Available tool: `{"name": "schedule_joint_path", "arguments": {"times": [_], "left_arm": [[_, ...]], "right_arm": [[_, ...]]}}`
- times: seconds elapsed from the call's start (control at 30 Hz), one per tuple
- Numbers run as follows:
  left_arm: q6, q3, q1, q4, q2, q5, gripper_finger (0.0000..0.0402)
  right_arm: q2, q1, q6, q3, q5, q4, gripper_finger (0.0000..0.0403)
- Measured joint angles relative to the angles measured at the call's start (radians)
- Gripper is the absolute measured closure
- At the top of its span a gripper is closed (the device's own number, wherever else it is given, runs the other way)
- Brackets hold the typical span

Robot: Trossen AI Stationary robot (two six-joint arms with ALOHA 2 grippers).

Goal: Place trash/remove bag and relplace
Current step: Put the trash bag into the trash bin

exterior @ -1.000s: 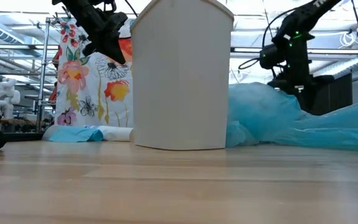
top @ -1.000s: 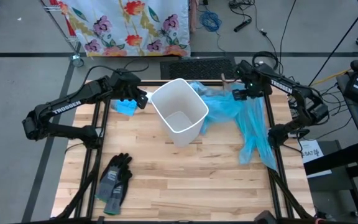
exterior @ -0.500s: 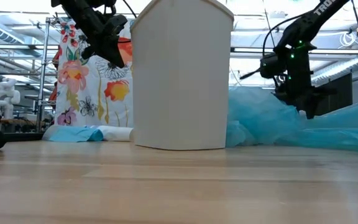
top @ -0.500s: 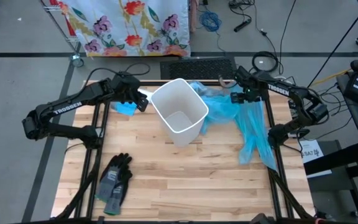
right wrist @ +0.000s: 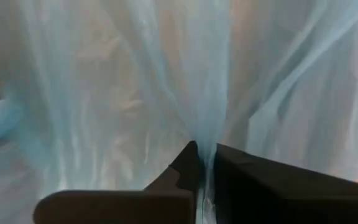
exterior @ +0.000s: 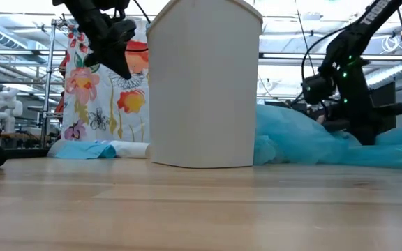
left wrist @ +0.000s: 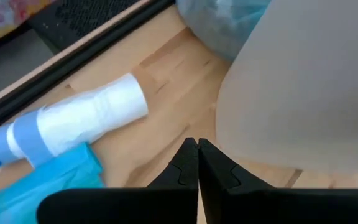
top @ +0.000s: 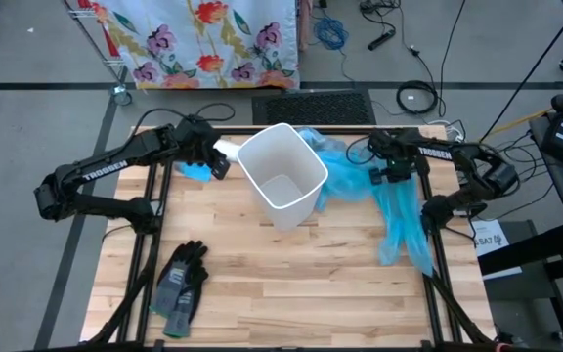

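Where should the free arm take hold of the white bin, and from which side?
Grip the white bin at its open rim, coming from above on the side toward the left tool. It stands upright with its mouth open and looks empty inside, so the thin rim wall offers something to pinch; the smooth wide body likely would not. The right tool is shut on the blue bag.

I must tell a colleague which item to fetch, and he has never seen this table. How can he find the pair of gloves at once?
Start from the white bin standing in the middle of the wooden table. Go toward the near left corner of the table: the gloves lie there alone, flat on the wood. They are dark grey, unlike the pale blue bags near the bin.
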Motion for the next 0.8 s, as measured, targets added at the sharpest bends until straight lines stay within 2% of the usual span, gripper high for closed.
{"name": "schedule_joint_path", "arguments": {"times": [0.1,0.23,0.37,0.47,0.63,0.8], "left_arm": [[0.02,0.0,0.0,-0.03,-0.002,-0.002,0.0401],[0.043,-0.001,0.0,-0.063,-0.041,-0.054,0.0401],[0.058,-0.001,0.0,-0.065,-0.111,-0.072,0.0401],[0.077,-0.001,0.0,-0.082,-0.151,-0.084,0.0401],[0.071,-0.078,0.0,-0.056,-0.208,-0.091,0.0401],[0.014,-0.195,0.0,-0.044,-0.232,-0.073,0.0401]], "right_arm": [[-0.077,0.032,0.031,0.008,0.004,-0.02,0.0401],[-0.217,0.082,0.107,0.072,0.046,-0.105,0.0402],[-0.334,0.143,0.169,0.198,0.103,-0.235,0.0403],[-0.39,0.204,0.198,0.318,0.156,-0.269,0.0403],[-0.393,0.335,0.223,0.57,0.25,-0.257,0.0403],[-0.314,0.486,0.167,0.819,0.354,-0.148,0.0403]]}}
